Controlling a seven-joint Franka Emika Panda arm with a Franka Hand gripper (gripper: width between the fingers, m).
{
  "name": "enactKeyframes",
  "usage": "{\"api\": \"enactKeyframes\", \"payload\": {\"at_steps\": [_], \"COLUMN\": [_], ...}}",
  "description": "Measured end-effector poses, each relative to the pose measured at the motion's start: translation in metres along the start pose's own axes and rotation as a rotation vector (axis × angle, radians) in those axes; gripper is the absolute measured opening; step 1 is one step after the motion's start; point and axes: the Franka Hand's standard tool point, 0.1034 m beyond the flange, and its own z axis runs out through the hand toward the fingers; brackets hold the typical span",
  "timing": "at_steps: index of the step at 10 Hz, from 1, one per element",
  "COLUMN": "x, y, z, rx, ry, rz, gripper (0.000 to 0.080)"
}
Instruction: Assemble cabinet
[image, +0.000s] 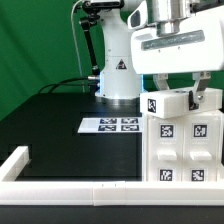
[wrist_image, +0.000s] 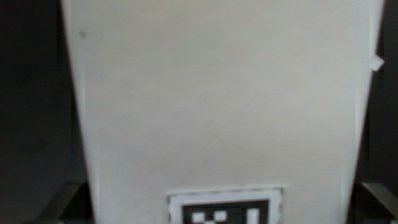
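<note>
Exterior: bright, even, sharp; white parts glare lower right | Wrist: dim, soft, blurred; white panel greyish, edges dark

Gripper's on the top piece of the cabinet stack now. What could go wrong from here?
1. The gripper straddles a small tagged block atop the cabinet body; the grip looks narrow, so the block could twist or slip.
2. The body sits against the white border rail; pushing down off-centre may jam or tip it.
</note>
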Motion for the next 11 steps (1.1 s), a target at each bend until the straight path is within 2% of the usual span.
{"api": "enactKeyframes", "payload": {"at_steps": [4, 7, 10, 11], "x": [-0.0031, -0.0023, -0.0017, -0.0015], "y": [0.0004, 0.001, 0.0012, 0.0001], "z": [-0.0002, 0.0002, -0.0004, -0.0026], "rx": [0.017, 0.019, 0.019, 0.024], "ry": [-0.025, -0.042, -0.047, -0.048], "rz": [0.428, 0.599, 0.575, 0.563], "gripper": [0.056, 0.056, 0.056, 0.0745]}}
